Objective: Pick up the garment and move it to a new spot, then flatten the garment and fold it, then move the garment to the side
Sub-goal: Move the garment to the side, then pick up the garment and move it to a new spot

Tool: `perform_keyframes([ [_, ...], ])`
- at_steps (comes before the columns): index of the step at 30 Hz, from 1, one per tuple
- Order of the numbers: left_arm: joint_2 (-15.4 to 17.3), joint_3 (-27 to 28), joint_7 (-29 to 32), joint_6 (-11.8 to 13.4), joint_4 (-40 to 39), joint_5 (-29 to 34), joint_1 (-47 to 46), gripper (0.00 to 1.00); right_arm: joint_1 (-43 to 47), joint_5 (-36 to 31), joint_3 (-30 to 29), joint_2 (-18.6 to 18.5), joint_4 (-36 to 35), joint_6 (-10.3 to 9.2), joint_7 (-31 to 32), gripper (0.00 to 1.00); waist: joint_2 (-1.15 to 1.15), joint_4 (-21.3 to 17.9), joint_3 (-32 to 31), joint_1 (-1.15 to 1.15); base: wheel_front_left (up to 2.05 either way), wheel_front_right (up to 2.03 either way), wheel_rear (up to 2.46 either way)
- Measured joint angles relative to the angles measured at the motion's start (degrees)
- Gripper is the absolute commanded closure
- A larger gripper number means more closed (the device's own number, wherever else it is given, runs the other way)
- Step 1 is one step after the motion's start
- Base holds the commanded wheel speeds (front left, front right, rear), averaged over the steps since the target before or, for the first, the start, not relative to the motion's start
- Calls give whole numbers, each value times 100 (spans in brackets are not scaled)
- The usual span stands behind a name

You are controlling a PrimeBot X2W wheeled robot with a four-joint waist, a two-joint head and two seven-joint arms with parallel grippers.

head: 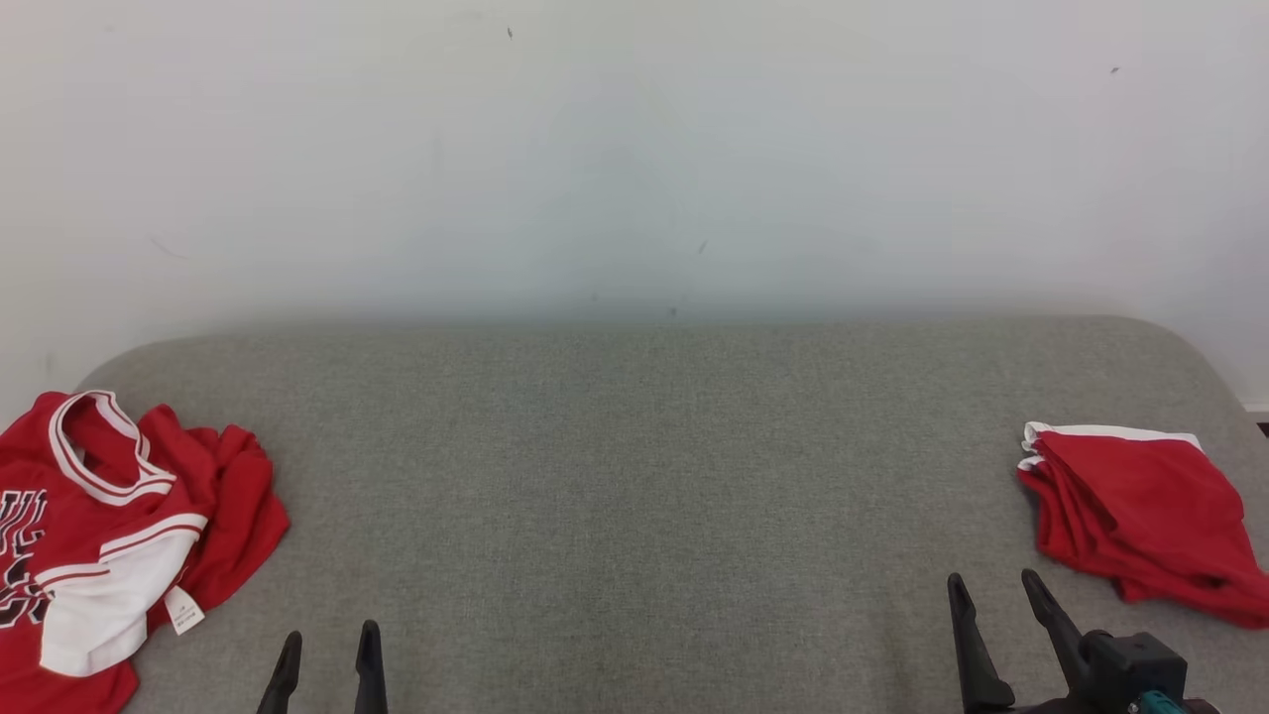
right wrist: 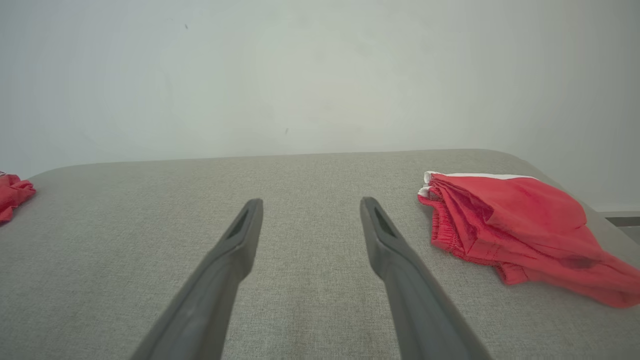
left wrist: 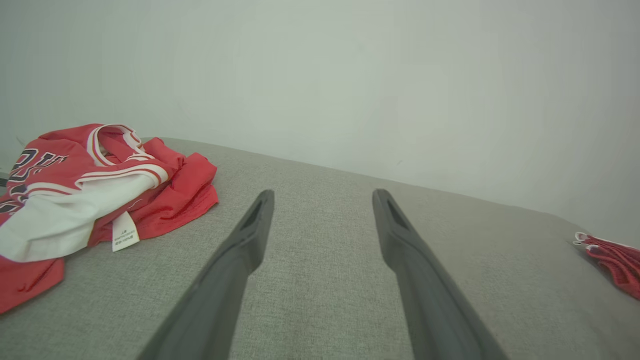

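Running off frame at nine o'clock, the crumpled red-and-white jersey point(head: 99, 526) lies on the grey fabric counter point(head: 634, 476), collar toward twelve, lettering cut off. The left gripper point(head: 331, 632) and right gripper point(head: 992, 577) hold their jaws apart, empty.

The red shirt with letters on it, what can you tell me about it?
The red shirt is a sports top of thin cloth, with red-and-white striped trim round the neck hole, dark letters on the front and a white part folded over. A white label hangs out. It lies crumpled in a heap at the left end of the grey cushion, partly out of the picture. Only the cushion touches it.
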Motion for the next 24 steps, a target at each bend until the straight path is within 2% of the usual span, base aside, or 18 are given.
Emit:
perform_keyframes([
  [9, 82, 240, 0, -49, 325, 212, 1, 0, -168, 48, 26, 79, 165, 0, 81, 0, 1, -37, -60, 1, 0, 0, 0],
  [24, 147, 70, 0, -76, 499, 197, -163, 0, -164, 396, 15, 86, 503, 0, -136, 0, 1, 110, -45, 1, 0, 0, 0],
])
